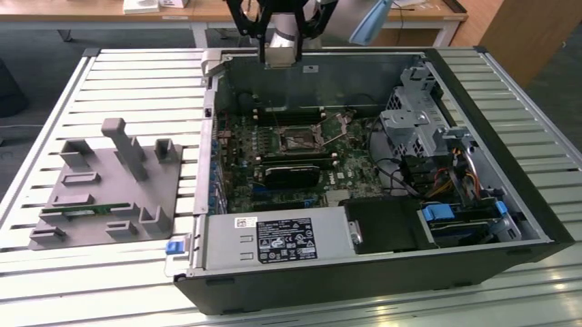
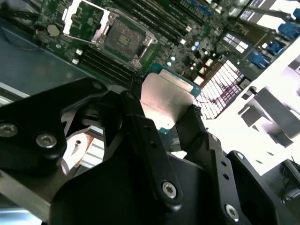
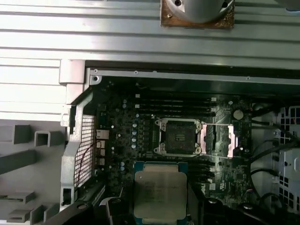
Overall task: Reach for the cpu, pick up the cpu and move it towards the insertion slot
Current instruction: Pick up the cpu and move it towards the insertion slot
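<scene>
Your gripper (image 2: 165,123) is clamped on the cpu (image 3: 160,190), its black fingers (image 2: 140,129) pressing the chip's opposite edges, so the chip hangs above the open computer case (image 1: 509,197). The insertion slot (image 3: 180,137) lies just ahead of the held chip, below it on the green motherboard (image 3: 122,136), with its metal frame open. The hold is only on thin edges, so you risk the chip tilting or slipping. If it reaches the socket skewed, it could catch on the frame.

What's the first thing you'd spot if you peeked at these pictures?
A big open computer case lying on a slatted metal table, its green circuit board showing. In both wrist views the gripper holds the silvery cpu above the board, near the insertion slot.
</scene>
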`<state>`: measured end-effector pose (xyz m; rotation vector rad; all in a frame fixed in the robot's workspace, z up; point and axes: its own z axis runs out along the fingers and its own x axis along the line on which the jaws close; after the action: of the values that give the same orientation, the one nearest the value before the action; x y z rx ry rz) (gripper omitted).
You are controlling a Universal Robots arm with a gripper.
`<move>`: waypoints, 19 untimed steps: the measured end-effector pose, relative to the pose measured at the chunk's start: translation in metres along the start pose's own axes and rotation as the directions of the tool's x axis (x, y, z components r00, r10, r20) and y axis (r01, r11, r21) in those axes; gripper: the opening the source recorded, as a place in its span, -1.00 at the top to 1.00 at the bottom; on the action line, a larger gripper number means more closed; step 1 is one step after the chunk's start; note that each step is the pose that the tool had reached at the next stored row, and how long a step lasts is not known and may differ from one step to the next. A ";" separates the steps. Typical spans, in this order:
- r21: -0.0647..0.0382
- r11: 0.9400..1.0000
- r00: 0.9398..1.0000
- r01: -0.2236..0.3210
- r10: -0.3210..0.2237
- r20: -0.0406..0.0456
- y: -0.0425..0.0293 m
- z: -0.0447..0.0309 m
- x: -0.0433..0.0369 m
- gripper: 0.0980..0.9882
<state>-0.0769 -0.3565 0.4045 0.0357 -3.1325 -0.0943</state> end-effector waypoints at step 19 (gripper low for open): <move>0.001 1.000 1.000 0.000 0.000 0.000 0.0394 0.0067 -0.0445 0.00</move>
<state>-0.0334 -0.3157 0.3999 0.0357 -3.1325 -0.0932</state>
